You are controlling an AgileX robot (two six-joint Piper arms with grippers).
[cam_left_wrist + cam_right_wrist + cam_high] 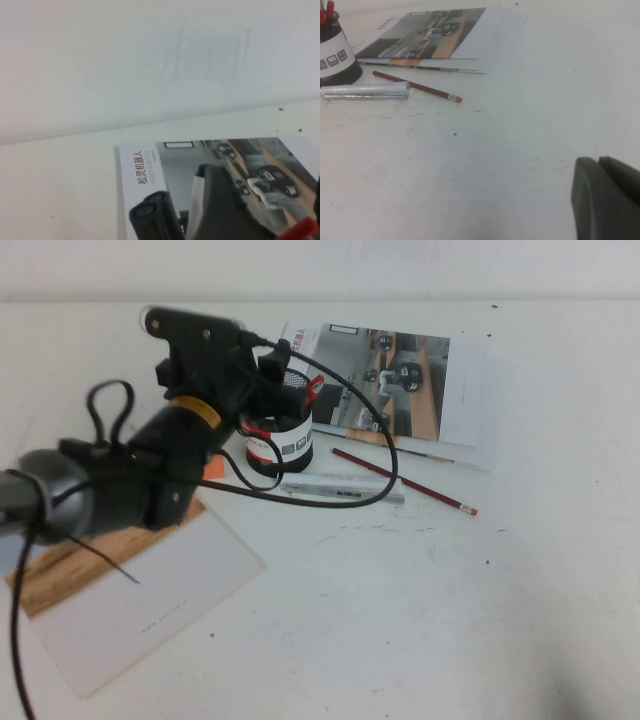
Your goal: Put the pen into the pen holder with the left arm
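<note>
High view: my left gripper hovers over the pen holder, grip unreadable; right gripper sits pressed closed (parked)

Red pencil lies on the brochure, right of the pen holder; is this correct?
No. The right wrist view shows the red pencil on the bare table beside the brochure, right of the pen holder. Left gripper hovers over the holder; right gripper hangs over table.
</note>
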